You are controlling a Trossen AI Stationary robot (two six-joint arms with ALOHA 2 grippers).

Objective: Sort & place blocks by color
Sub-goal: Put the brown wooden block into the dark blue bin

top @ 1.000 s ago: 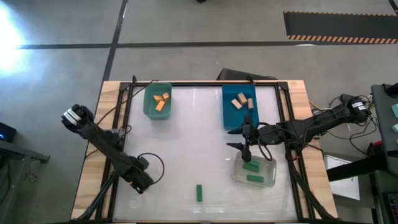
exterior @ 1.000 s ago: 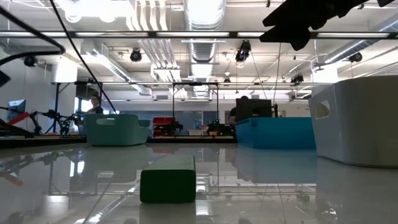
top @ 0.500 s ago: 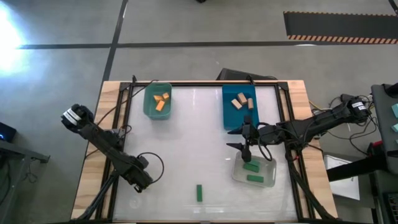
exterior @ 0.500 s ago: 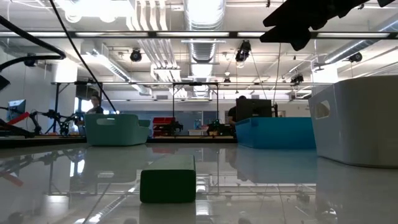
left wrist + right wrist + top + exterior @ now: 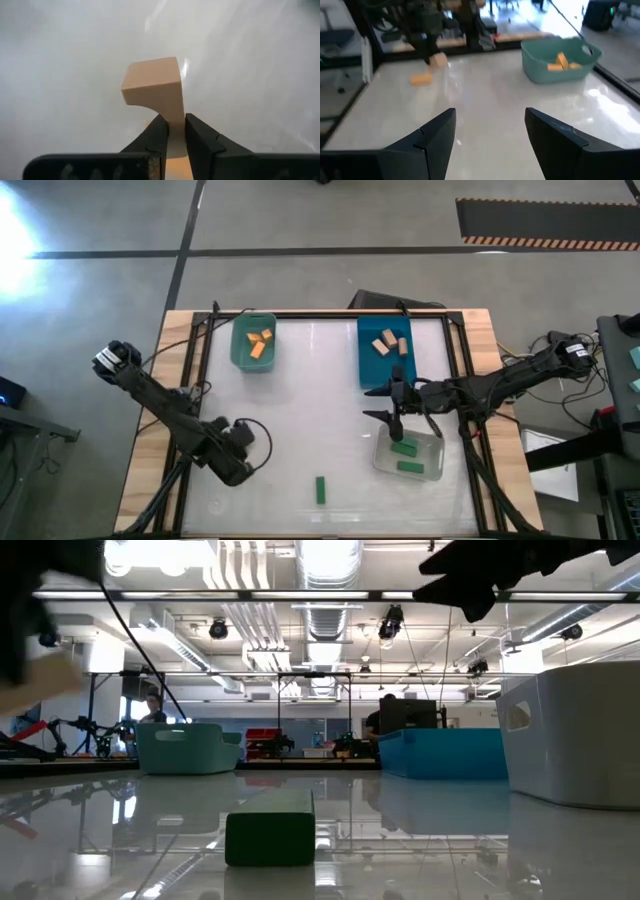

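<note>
Blocks are mostly sorted: three orange in the teal bin (image 5: 253, 343), three or four tan in the blue bin (image 5: 386, 350) (hard to count from above), three green in the clear bin (image 5: 409, 457), one green block (image 5: 320, 489) loose at the near edge. The left gripper (image 5: 174, 131), at the table's near left, is clamped on a tan block (image 5: 155, 85), pinching only its lower end. Such a shallow hold could let the block pivot or slip out during the long carry to the blue bin. Another orange-looking block (image 5: 421, 79) seems to lie just beside it on the table. The right gripper (image 5: 490, 135) hovers over the clear bin, jaws wide, empty.
</note>
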